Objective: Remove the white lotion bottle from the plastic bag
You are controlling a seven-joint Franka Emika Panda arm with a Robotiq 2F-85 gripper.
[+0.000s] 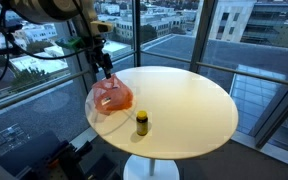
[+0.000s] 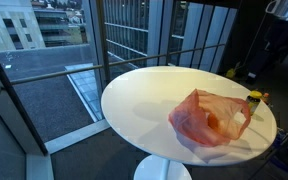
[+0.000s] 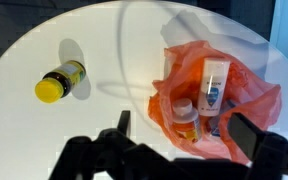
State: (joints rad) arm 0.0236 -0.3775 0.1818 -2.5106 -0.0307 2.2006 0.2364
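An orange plastic bag (image 3: 174,70) lies open on the round white table (image 3: 44,40). Inside it lies the white lotion bottle (image 3: 214,85) with a blue label, next to a small orange bottle (image 3: 184,112) with a white cap. My gripper (image 3: 184,135) is open and empty, hovering above the bag with its two dark fingers on either side of the bag's mouth. In both exterior views the bag (image 1: 111,97) (image 2: 209,118) sits near the table's edge. In an exterior view my gripper (image 1: 103,66) hangs just above it.
A small bottle with a yellow cap (image 3: 62,82) stands on the table beside the bag, seen in both exterior views (image 1: 141,122) (image 2: 252,102). Glass walls and railings surround the table (image 1: 184,95).
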